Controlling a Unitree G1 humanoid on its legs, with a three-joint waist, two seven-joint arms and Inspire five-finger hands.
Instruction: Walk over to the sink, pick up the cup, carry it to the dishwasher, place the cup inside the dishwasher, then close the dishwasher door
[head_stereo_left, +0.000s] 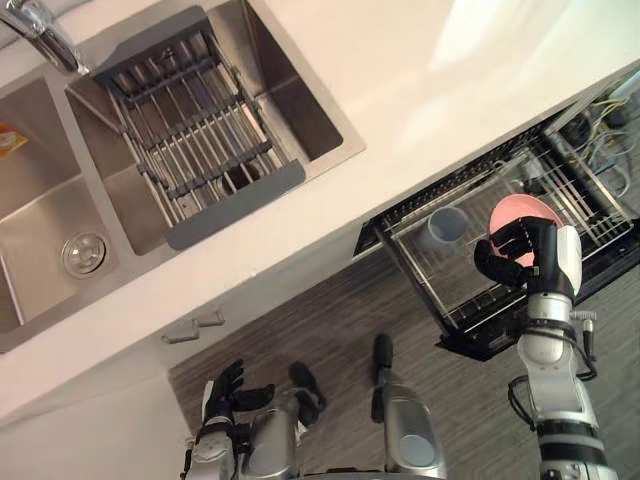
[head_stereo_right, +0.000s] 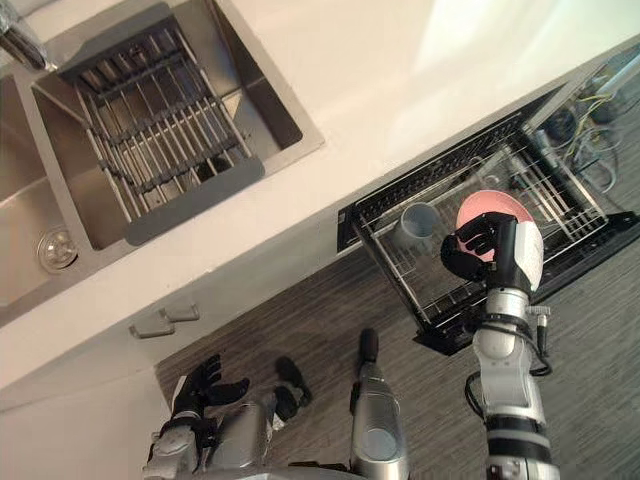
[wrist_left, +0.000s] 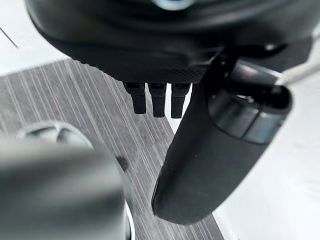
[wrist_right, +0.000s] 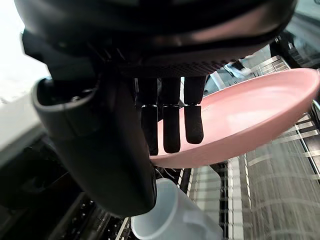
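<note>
White countertop (head_stereo_left: 430, 90) runs right across the shot, with a double steel sink (head_stereo_left: 40, 200) set into it. One basin has a grey-framed drying rack (head_stereo_left: 195, 130) sitting across it, and the other has the drain (head_stereo_left: 84, 254) showing. The faucet (head_stereo_left: 45, 35) is up at the far corner. Below the counter is grey wood-look floor (head_stereo_left: 330, 310).

The dishwasher (head_stereo_left: 440, 190) is open, with its wire basket (head_stereo_left: 455, 290) pulled out over the floor. Heads up: the cup (head_stereo_left: 443, 228), pale grey-blue, is already sitting in that basket, near the counter side. Can't tell if it's fully upright.

The right hand (head_stereo_left: 520, 255) isn't on the cup at all. It's got a pink plate (head_stereo_left: 520, 212) pinched over the basket, fingers (wrist_right: 171, 131) laid across the inner face and thumb on the other side. In the wrist view the cup sits just under the plate's edge.

The left hand (head_stereo_left: 228, 392) hangs low over the floor by the cabinet, fingers loosely spread and holding nothing.
</note>
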